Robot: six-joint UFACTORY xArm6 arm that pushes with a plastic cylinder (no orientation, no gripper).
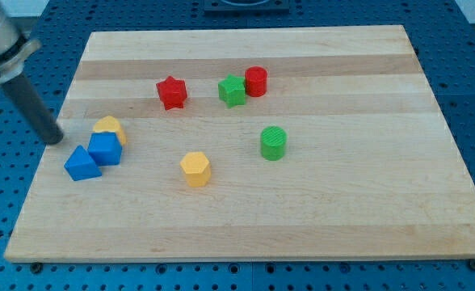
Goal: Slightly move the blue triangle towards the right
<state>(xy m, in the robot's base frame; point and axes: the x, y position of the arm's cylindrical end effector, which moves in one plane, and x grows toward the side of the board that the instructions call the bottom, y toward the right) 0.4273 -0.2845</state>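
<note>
So the blue triangle (81,164) sits near the left edge of the wooden board (342,218), on the near-left side of a little cluster. It's touching the blue cube (105,149), which is just to its right and a bit farther back, and right behind the cube there's a yellow block (110,127) pressed up against it; can't really make out its shape from here.

My tip (55,139) is just left of that cluster, a bit farther back than the triangle, close to the cube and yellow block but apart from all three. The rod slants up toward the view's top-left corner. No claw on this rig, just the plain rod, so nothing to spread or pinch.

Everything else is well apart from that group. A yellow hexagon (195,169) sits around the middle toward the near side, and a green cylinder (273,142) is to its right. Farther back there's a red star (171,92), then a green star (232,90) touching a red cylinder (256,81) on its right.
</note>
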